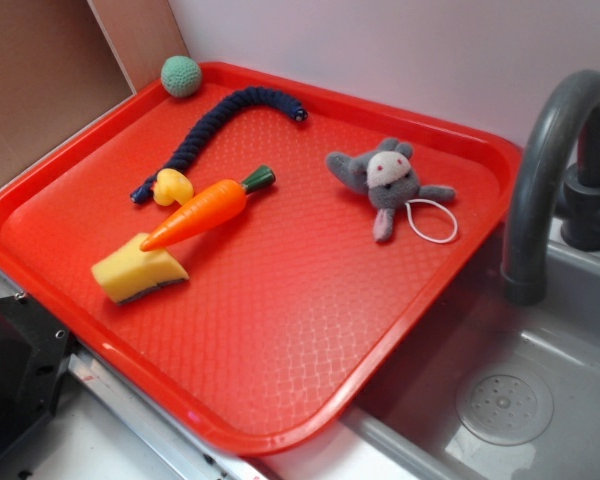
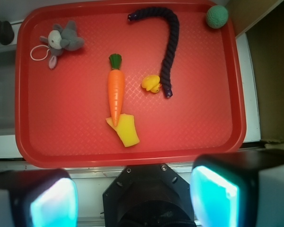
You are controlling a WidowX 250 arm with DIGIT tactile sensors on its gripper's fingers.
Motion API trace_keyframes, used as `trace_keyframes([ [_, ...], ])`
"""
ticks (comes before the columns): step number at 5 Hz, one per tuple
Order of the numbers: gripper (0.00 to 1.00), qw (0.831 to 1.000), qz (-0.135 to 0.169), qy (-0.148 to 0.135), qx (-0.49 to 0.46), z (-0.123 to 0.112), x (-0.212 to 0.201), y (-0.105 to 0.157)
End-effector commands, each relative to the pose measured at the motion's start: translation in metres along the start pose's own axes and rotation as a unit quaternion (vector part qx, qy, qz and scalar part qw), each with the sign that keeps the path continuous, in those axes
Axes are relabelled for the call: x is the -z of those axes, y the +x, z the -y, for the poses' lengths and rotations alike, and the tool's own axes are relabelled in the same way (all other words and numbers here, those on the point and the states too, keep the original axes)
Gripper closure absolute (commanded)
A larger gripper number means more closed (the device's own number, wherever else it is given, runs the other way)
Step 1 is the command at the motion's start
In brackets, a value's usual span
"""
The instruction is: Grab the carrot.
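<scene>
Spread wide apart and holding nothing, the jaws of the gripper (image 2: pixel 132 201) show only in the wrist view, where two blurred pale-blue pads (image 2: pixel 54 203) sit at the bottom edge, well short of the red tray (image 2: pixel 132 158). Going left to right across the tray in that view, a grey plush mouse (image 2: pixel 62 41) with a white loop of cord lies in the upper left corner. Near the middle lies the carrot (image 2: pixel 116 88), its dark green stub pointing to the far edge and its tapered orange tip resting on the yellow sponge (image 2: pixel 124 129), which sits closest to the jaws. Just to the right of the carrot is a small yellow rubber duck (image 2: pixel 152 83), touching or nearly touching the lower end of a dark blue braided rope (image 2: pixel 168 45) that curves up and back toward the tray's far edge. A green crocheted ball (image 2: pixel 217 16) rests in the upper right corner. In the exterior view the carrot (image 1: pixel 202 209) lies tilted with its tip over the sponge (image 1: pixel 140 268), and a grey faucet (image 1: pixel 550 170) arches over a sink (image 1: pixel 500 400) beside the tray (image 1: pixel 280 330).
</scene>
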State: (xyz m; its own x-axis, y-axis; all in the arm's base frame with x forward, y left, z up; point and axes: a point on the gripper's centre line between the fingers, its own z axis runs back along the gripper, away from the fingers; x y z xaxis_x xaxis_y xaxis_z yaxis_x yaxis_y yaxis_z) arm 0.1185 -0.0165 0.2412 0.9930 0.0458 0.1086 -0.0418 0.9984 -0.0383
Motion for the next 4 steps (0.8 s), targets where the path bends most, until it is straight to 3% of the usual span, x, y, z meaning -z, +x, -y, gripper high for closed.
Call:
trace_keyframes([
  [1, 0.0, 1.0, 0.0, 0.0, 0.0, 0.0, 0.0, 0.0],
  [2, 0.0, 0.999, 0.029, 0.004, -0.018, 0.003, 0.014, 0.022],
  [3, 0.0, 0.999, 0.04, -0.008, -0.034, 0.0, 0.037, 0.041],
  [4, 0.0, 0.999, 0.015, -0.011, -0.029, 0.003, 0.073, 0.058],
])
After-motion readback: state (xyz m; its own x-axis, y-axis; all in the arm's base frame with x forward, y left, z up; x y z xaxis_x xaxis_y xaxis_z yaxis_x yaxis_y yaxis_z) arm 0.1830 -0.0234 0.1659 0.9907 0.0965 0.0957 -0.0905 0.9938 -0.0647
